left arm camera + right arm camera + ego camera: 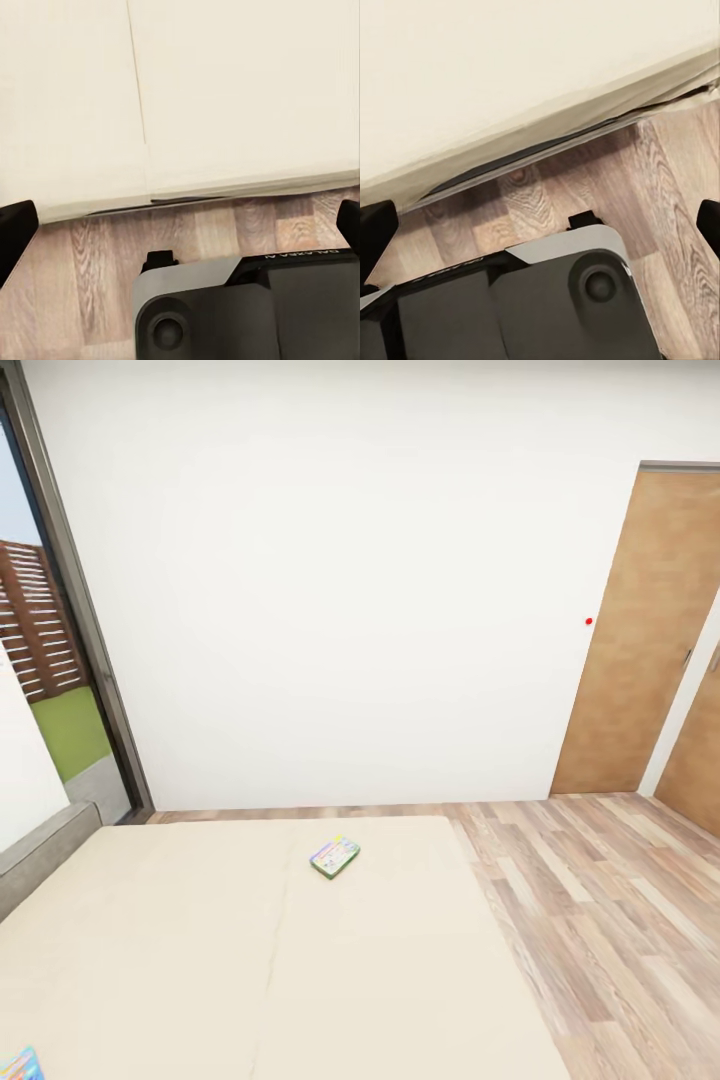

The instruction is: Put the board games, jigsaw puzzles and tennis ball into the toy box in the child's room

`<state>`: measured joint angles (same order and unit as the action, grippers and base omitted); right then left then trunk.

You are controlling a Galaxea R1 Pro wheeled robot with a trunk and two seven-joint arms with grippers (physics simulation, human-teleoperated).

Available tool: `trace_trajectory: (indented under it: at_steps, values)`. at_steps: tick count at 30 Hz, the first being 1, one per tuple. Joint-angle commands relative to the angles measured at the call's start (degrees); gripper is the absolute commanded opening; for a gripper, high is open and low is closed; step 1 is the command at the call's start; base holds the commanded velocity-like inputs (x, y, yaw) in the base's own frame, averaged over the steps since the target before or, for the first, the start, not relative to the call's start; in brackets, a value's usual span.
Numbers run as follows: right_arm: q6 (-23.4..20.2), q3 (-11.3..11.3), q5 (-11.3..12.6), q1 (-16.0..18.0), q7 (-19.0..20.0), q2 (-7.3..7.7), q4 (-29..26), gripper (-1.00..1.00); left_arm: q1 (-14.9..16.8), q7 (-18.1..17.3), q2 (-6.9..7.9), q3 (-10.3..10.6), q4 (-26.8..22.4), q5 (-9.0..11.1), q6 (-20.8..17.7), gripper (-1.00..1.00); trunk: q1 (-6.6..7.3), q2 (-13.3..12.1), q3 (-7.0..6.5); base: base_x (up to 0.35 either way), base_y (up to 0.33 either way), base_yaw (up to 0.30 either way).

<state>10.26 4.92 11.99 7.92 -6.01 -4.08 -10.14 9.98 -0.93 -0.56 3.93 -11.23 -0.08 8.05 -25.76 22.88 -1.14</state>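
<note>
we see 2 games on bed (200,960): green-edged game (335,856) mid, blue game (20,1065) at near edge | floor (600,900) open to the right | both jaws apart

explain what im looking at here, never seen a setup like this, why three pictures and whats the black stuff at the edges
This is a simulated wheeled robot with two arms, seen through its own three cameras. The big picture is from its head, looking down over a bed with a beige mattress. Two flat board games lie on it: a green-edged one near the middle and a blue one at the near corner. Behind are a white wall, a wooden door and plank floor.

The other two pictures come from cameras on the wrists, looking along each gripper. The black pieces at the sides are the fingertips of the left gripper and the right gripper, spread wide and holding nothing. The grey shape below is the robot's own base.
</note>
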Motion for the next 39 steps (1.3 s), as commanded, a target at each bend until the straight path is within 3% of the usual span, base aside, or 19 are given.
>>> trace_trajectory:
  at_steps: [1, 7, 13, 20, 39]
  values:
    - [0.8, 0.4, 0.0, 0.0, 0.0, -0.05, 0.5, 1.0, 0.0, 0.1, 0.03, 0.4, 0.1, 0.0, 0.2, 1.0, -0.02, 0.0, 0.02, 0.0, 0.289, 0.0]
    - [1.6, 0.4, 0.0, 0.0, 0.0, -0.05, 1.2, 1.0, 0.0, 0.1, 0.03, 0.4, 0.1, 0.0, 0.2, 1.0, -0.02, 0.0, 0.02, 0.0, 0.289, 0.0]
    - [1.8, 0.4, -0.1, 0.5, -1.2, -0.81, 2.6, 1.0, 0.2, 0.0, -1.64, 0.3, 2.0, -0.1, 0.6, 1.0, -0.02, 0.0, 0.02, 0.0, 0.0, 0.0]
    - [2.4, 0.3, -0.1, -0.3, 0.6, -0.04, 2.6, 1.0, 0.0, -0.2, -1.14, 0.4, 3.5, -0.2, 0.1, 1.0, -0.02, 0.0, 0.02, 0.0, 0.0, 0.0]
    - [2.8, 0.3, 0.3, -0.4, 0.7, 0.1, 2.7, 1.0, 0.0, -0.1, -1.16, 0.5, 3.6, -0.2, 0.2, 1.0, -0.02, 0.0, 0.02, 0.0, 0.0, 0.0]
